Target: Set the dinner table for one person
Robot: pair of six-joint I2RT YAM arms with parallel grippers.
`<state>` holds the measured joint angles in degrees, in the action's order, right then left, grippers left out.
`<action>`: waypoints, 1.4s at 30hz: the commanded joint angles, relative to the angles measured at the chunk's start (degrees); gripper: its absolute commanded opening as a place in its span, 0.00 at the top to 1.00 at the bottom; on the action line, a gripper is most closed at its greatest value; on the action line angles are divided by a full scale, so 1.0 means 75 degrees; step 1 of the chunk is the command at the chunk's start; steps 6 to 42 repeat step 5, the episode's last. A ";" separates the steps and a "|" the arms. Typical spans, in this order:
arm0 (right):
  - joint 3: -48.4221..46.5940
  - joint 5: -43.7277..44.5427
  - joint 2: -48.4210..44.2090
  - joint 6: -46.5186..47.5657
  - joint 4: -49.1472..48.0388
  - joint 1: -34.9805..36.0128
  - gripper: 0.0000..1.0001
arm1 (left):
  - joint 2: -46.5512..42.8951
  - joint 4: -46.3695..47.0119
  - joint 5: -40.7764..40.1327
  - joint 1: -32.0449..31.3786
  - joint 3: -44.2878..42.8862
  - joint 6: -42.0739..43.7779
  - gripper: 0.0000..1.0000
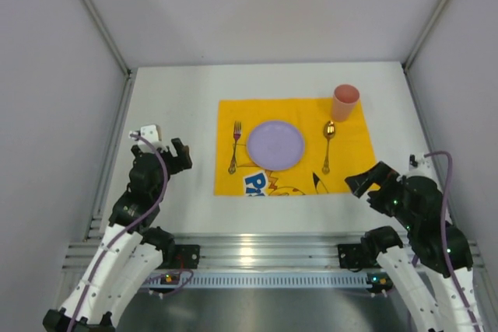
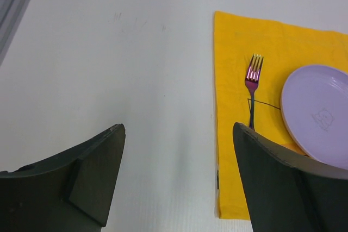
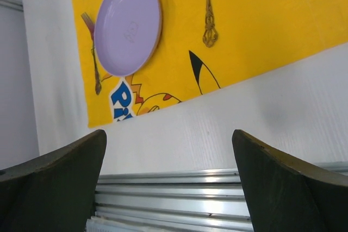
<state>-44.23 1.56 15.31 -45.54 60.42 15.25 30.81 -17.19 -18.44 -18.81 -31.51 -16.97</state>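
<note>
The white dinner table (image 1: pixel 171 114) carries a yellow cartoon-print cloth (image 1: pixel 354 157). On the cloth lie a purple plate (image 1: pixel 275 145) in the middle, a pinkish fork (image 1: pixel 236 145) to its left, a gold spoon (image 1: pixel 327 144) to its right and a pink cup (image 1: pixel 345 102) at the far right corner. The plate (image 2: pixel 321 115) and fork (image 2: pixel 252 82) also show in the left wrist view. My left gripper (image 1: pixel 177 155) is open and empty, left of the cloth. My right gripper (image 1: pixel 366 180) is open and empty, near the cloth's front right corner.
Silver aluminium rails (image 1: pixel 257 250) run along the table's near edge, and also show in the right wrist view (image 3: pixel 174 188). Grey walls close in the left, right and back sides.
</note>
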 commanded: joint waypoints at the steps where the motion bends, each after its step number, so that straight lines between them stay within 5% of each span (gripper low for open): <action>1: 0.0107 -0.0582 -0.0341 0.0095 -0.0823 0.0006 0.00 | -0.0147 0.0569 -0.0225 0.0012 -0.0006 0.0457 0.14; 42: -0.0184 -0.0338 -0.0109 0.0247 -0.0464 0.0006 0.00 | -0.0042 0.0850 -0.0529 0.0023 0.0134 0.0739 0.12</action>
